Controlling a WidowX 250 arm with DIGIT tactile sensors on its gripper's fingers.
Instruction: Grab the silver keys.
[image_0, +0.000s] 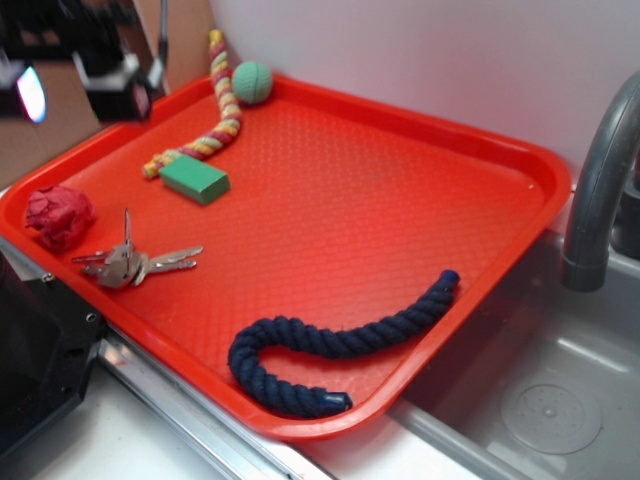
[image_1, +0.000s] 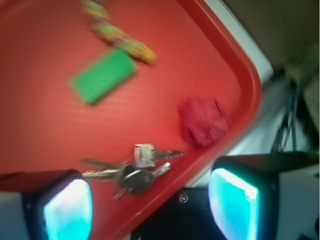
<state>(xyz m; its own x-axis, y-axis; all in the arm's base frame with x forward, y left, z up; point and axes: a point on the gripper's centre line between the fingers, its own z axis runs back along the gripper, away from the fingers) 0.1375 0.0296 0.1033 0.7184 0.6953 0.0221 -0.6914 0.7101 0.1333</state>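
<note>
A bunch of shiny silver metal keys (image_0: 130, 264) lies flat on a large red plastic tray (image_0: 400, 230) with a textured floor, near the tray's left front edge. In the wrist view the silver keys (image_1: 131, 172) fan out on their ring, with one key pointing toward the tray rim. Just beside them, closer to the left corner of the tray, sits a crumpled red ball of soft material (image_0: 59, 215); the two are close but apart. Further back lies a green rectangular block (image_0: 194, 180), and touching or just short of its far side runs a twisted rope in yellow, red and green (image_0: 210, 120) that ends beside a round green ball (image_0: 252, 82) at the tray's back rim. A thick dark blue rope (image_0: 330, 345) curves along the front right part of the tray, well apart from the keys.

The gripper (image_1: 150, 202) hangs in the air above the tray's left side, blurred in the exterior view. In the wrist view its two fingers (image_1: 67, 210), with glowing cyan pads, stand spread wide and hold nothing, the keys showing between them lower down on the tray.

The tray rests over a grey metal sink (image_0: 550, 400), with a dark curved tap (image_0: 600, 190) at the right.
</note>
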